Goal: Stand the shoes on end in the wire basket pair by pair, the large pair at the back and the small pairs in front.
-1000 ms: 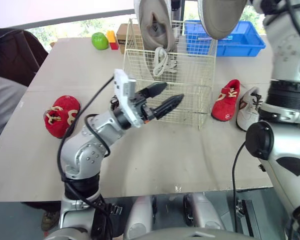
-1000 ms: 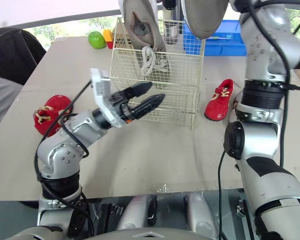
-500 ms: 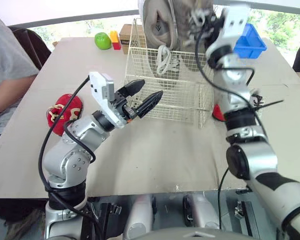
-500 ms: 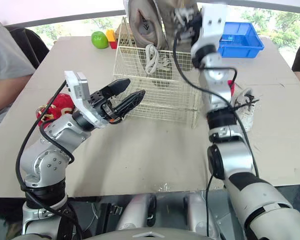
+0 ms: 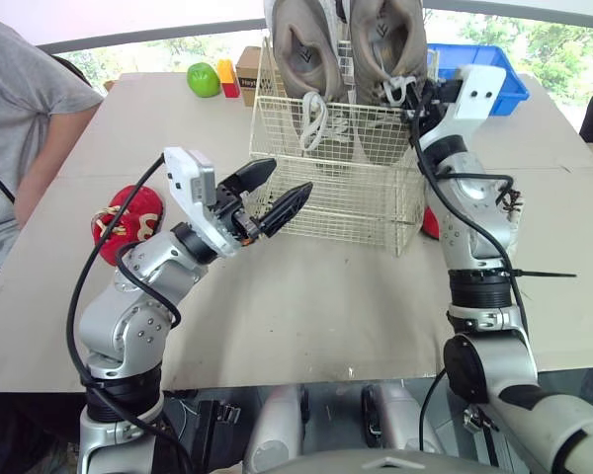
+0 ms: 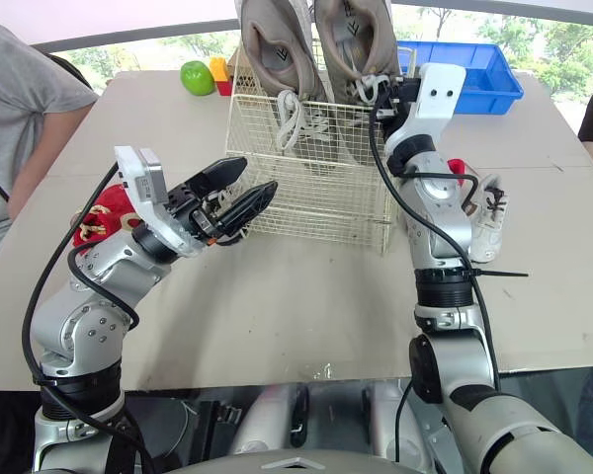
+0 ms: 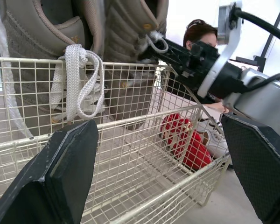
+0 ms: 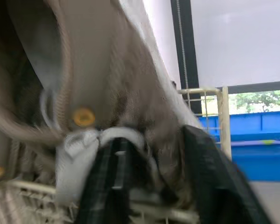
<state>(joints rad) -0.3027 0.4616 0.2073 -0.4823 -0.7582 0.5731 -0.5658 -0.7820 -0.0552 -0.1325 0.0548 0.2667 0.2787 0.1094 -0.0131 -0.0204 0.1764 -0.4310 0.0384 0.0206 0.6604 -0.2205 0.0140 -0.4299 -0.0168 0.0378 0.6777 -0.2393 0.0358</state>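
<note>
Suede shoes [image 5: 302, 44] in wire basket [image 5: 348, 200], right tool [image 5: 416, 93] seemingly releasing one, left tool [image 5: 289, 176] spread.

- The left arm [image 5: 138, 296] was bent sharply at the elbow, and its forearm rose forward and toward the robot's right.
- The left end effector [image 5: 288, 178] hung in the air. Its two black fingers [image 7: 60, 172] were spread well apart with nothing between them.
- The right arm [image 5: 471, 217] reached up and forward, with the wrist canted toward the robot's left.
- The right end effector [image 5: 416, 96] had its fingers [image 8: 207, 177] opening at the laces of a grey shoe [image 5: 385, 49].
</note>
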